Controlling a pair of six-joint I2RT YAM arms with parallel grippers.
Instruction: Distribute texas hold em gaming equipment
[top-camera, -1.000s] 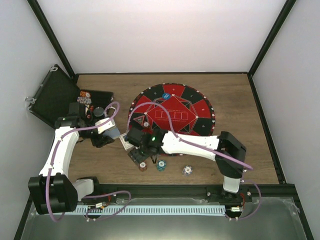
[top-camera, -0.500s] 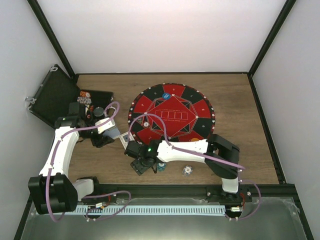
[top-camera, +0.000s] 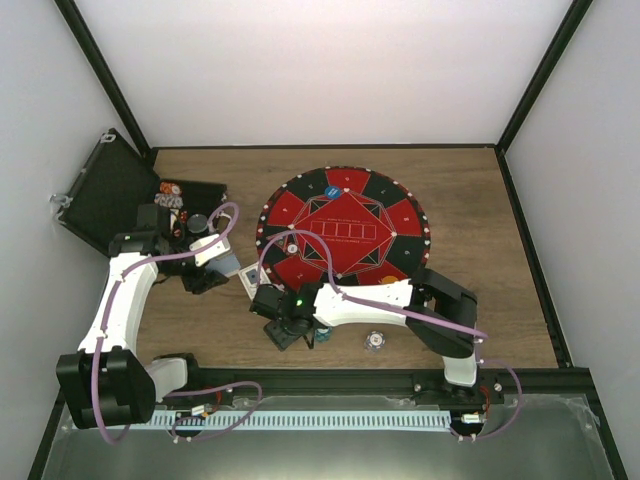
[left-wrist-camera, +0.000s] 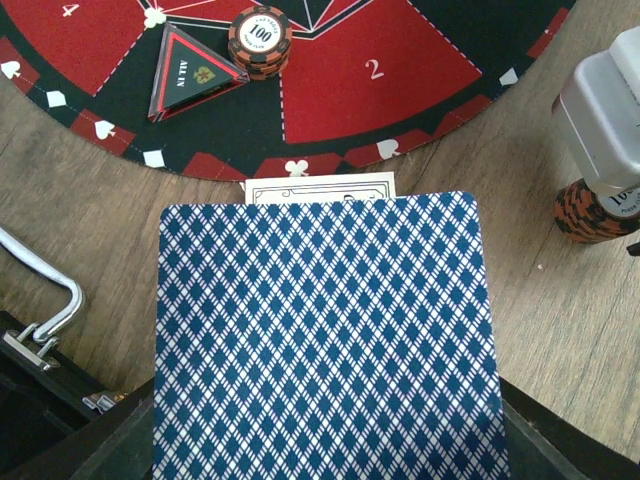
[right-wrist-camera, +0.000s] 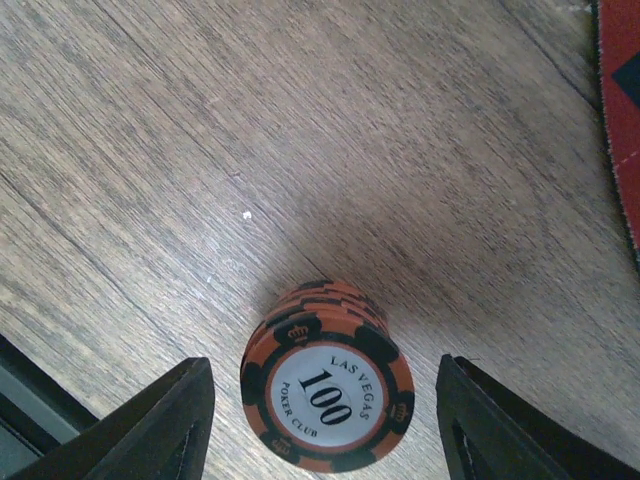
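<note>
My left gripper (top-camera: 220, 265) is shut on a playing card with a blue diamond back (left-wrist-camera: 320, 340), which hides its fingers in the left wrist view. The card hangs over a white card (left-wrist-camera: 320, 188) lying at the mat's edge. My right gripper (right-wrist-camera: 322, 400) is open, its fingers (right-wrist-camera: 170, 420) standing on either side of an orange stack of poker chips marked 100 (right-wrist-camera: 328, 395), with a gap on both sides. From above, the right gripper (top-camera: 288, 328) covers that stack. A second orange chip stack (left-wrist-camera: 260, 38) sits on the mat.
The round red-and-black mat (top-camera: 345, 200) fills the table's middle, with a triangular ALL IN marker (left-wrist-camera: 195, 75) on it. A teal chip stack (top-camera: 322, 337) and a white one (top-camera: 374, 341) stand near the front edge. The open black case (top-camera: 110, 190) lies at the far left.
The right gripper has moved toward the front edge and down over the orange chip stack, and its jaws have narrowed. The left arm has stayed put with its card.
</note>
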